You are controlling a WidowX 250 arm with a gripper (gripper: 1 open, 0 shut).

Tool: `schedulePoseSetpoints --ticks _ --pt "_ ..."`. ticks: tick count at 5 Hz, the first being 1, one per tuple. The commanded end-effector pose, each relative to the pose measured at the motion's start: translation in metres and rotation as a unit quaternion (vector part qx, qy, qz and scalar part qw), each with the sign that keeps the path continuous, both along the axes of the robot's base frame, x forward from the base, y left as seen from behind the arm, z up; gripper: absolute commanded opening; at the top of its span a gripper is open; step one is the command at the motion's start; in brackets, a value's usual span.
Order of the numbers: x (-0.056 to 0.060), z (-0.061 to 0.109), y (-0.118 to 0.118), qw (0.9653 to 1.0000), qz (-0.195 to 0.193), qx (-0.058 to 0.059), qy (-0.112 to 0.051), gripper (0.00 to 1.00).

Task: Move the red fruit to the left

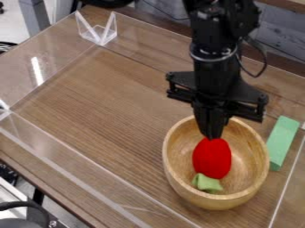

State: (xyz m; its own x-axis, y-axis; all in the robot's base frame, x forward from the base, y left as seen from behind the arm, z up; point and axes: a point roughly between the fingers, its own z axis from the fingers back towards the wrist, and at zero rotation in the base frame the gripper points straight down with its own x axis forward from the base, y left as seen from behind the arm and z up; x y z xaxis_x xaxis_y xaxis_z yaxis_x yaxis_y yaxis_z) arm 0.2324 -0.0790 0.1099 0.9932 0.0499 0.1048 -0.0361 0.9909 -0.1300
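Observation:
The red fruit lies in a wooden bowl at the right front of the table, with its light green leafy end pointing toward the front. My gripper hangs straight down over the bowl. Its two black fingers are pressed together into one point, and the tips sit at the top of the fruit. Whether they touch the fruit I cannot tell. Nothing shows between the fingers.
A flat light-green block lies just right of the bowl. Clear plastic walls ring the wooden table top, and a clear corner piece stands at the back left. Bare wood stretches left of the bowl.

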Motion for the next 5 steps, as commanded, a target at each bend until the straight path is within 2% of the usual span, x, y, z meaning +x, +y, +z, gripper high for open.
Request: schedulePoseSetpoints --ticks 1,2,3,4,5 --pt "0.008 0.023 0.001 0.9994 0.007 -0.011 -0.031 0.0" --pt "0.008 0.021 0.001 0.9995 0.008 -0.01 -0.03 0.0" --pt "0.007 0.016 0.0 0.9996 0.005 -0.01 -0.026 1.0" --pt "0.005 0.01 -0.001 0.9997 0.002 -0.008 -0.021 1.0" --pt "0.004 0.001 -0.002 0.9996 0.026 -0.006 -0.011 1.0"
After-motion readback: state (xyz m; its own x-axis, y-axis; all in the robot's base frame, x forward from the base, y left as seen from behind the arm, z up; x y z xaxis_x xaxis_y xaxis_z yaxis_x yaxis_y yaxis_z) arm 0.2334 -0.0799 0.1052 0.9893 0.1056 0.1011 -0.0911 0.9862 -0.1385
